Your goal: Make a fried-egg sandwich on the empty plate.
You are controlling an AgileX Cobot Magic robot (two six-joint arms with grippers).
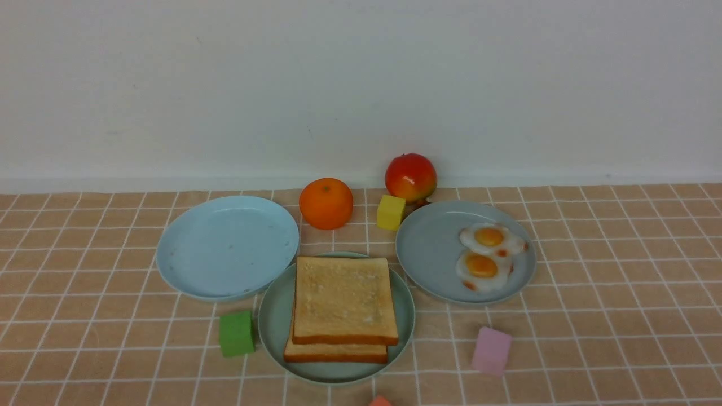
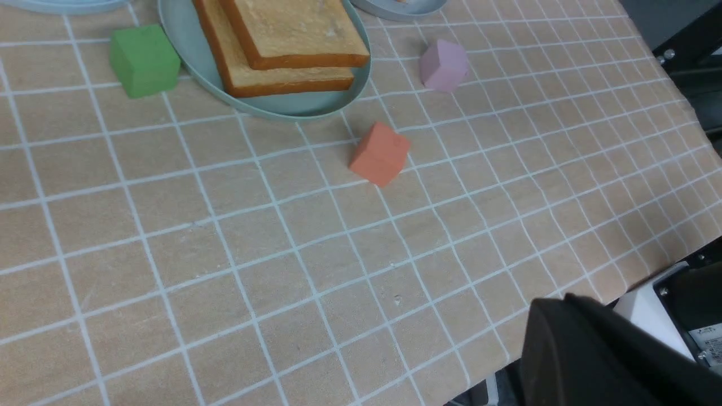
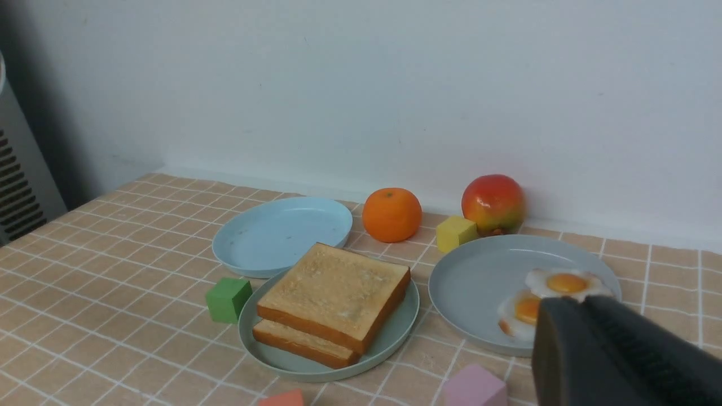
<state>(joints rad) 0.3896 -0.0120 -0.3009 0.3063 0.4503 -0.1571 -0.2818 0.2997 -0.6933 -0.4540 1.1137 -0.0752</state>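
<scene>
Two toast slices lie stacked on the mint-green plate point(image 1: 271, 327), the upper slice point(image 1: 343, 299) shifted back from the lower one point(image 1: 333, 353). Whether anything lies between them is hidden. Two fried eggs point(image 1: 489, 238) point(image 1: 482, 268) lie on the grey-blue plate point(image 1: 431, 254) at the right. Neither gripper shows in the front view. My left gripper point(image 2: 555, 301) hangs shut and empty over the table's near edge, well back from the toast point(image 2: 293, 28). My right gripper point(image 3: 575, 301) hovers, fingers together and empty, on the near side of the eggs point(image 3: 566, 282).
A bare sky-blue plate point(image 1: 225, 245) sits at the left. An orange point(image 1: 325, 203), a red apple point(image 1: 410, 177) and a yellow cube point(image 1: 391, 212) stand behind the plates. A green cube point(image 1: 236, 333), a pink cube point(image 1: 491, 350) and an orange-red cube point(image 2: 379, 154) lie near the front.
</scene>
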